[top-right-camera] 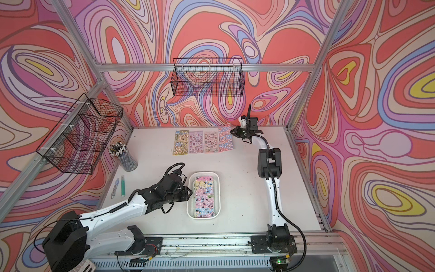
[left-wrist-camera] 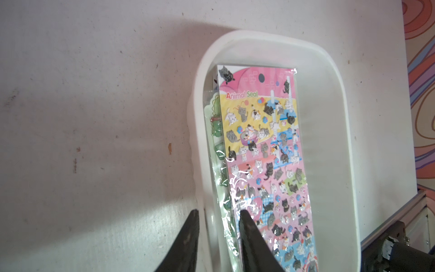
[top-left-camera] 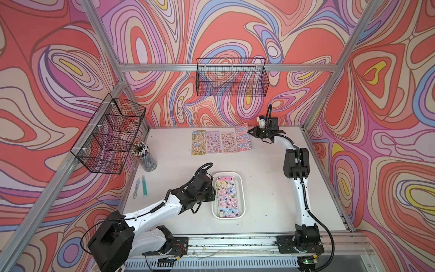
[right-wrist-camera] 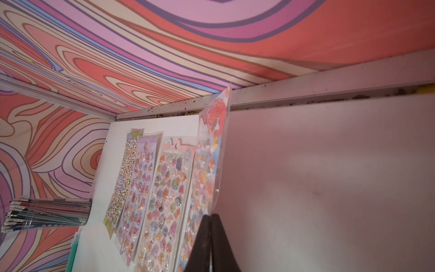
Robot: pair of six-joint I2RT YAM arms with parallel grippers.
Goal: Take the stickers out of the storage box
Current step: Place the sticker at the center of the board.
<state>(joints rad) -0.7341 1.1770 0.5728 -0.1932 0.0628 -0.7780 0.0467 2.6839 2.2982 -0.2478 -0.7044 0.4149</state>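
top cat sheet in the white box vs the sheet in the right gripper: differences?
Pose: the cat sheet lies flat in the storage box; the red-blue sheet is tilted, its gripped edge raised.
Grip: the right gripper is shut on the red-blue sheet; the left gripper is open, astride the box wall, not holding the cat sheet.
Shared: both are long, clear-wrapped sticker sheets.

We take this for a robot test cell in a lab; an aluminium frame (top-left-camera: 164, 67) carries walls (top-left-camera: 235, 28) printed with swirls; a left arm (top-left-camera: 153, 212) and a right arm (top-left-camera: 302, 202) stand on a rail (top-left-camera: 235, 242) along the front of a white desk (top-left-camera: 270, 188); wire baskets (top-left-camera: 231, 77) hang above.
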